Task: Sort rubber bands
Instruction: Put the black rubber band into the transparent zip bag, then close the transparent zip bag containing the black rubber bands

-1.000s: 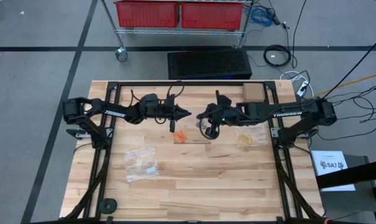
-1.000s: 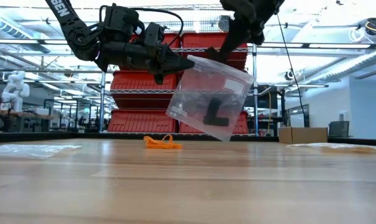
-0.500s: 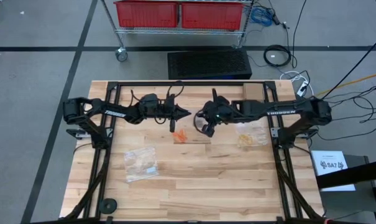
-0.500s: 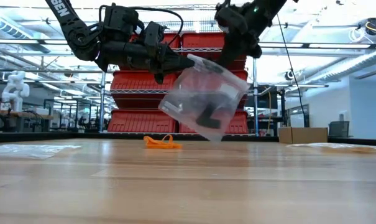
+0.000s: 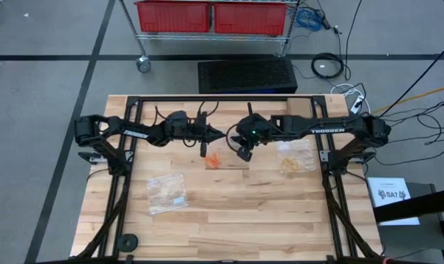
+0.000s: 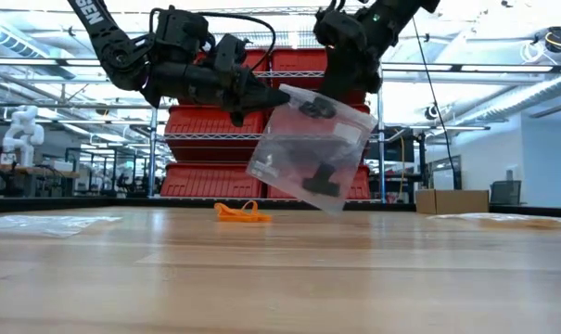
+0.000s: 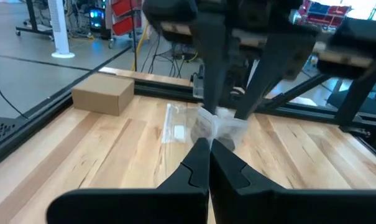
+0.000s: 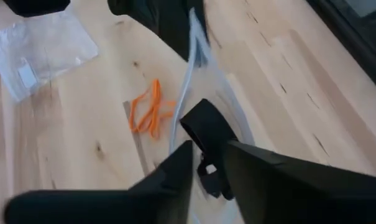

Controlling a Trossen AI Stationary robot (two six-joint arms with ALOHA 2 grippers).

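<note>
Wood surface [image 5: 229, 213] center: left gripper [image 6: 278, 95] pinched on clear bag [image 6: 308, 148] corner, bag hanging tilted, mouth upward. Right gripper [image 6: 328, 82] at mouth, slightly open. Black rubber bands [image 6: 312, 174] inside; orange bands [image 6: 241, 212] lying flat below. Hold mouth wide, drop bands slowly.

Clear glossy plastic bag [image 6: 310, 144], matt orange rubber bands [image 6: 241, 212], smooth pale wood table [image 6: 280, 278].

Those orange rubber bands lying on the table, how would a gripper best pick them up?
Probably from straight above, fingers closing across the bunched middle of the orange rubber bands. They lie flat in a loose tangle on the bare table, offering no edge to grab from the side.
</note>
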